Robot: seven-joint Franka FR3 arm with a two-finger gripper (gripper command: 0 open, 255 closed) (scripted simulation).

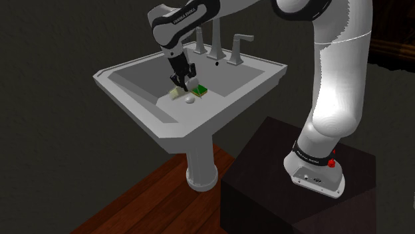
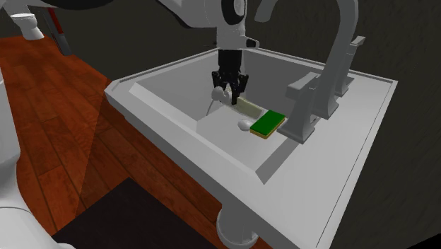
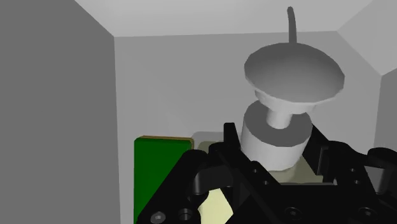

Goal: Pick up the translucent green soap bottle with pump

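Note:
The soap bottle (image 3: 278,145) has a pale yellow-green body and a light grey pump head with a thin spout. It lies in the sink basin (image 2: 169,88) next to a green sponge (image 2: 268,124). My black gripper (image 3: 275,143) reaches down into the basin and is shut on the bottle's grey collar just below the pump head; one finger (image 3: 232,137) presses each side. In the second exterior view the gripper (image 2: 230,86) stands upright over the bottle's (image 2: 247,107) pump end. The shoulder view shows the gripper (image 1: 181,83) over the bottle (image 1: 178,93), with the sponge (image 1: 199,90) close by.
A grey pedestal sink (image 1: 133,113) carries a tall faucet (image 1: 216,46) with two handles at its back rim. A small white lump (image 2: 244,125) lies by the sponge. The basin walls stand close around the gripper. The dark stand (image 1: 279,186) rests on a wood floor (image 1: 146,199).

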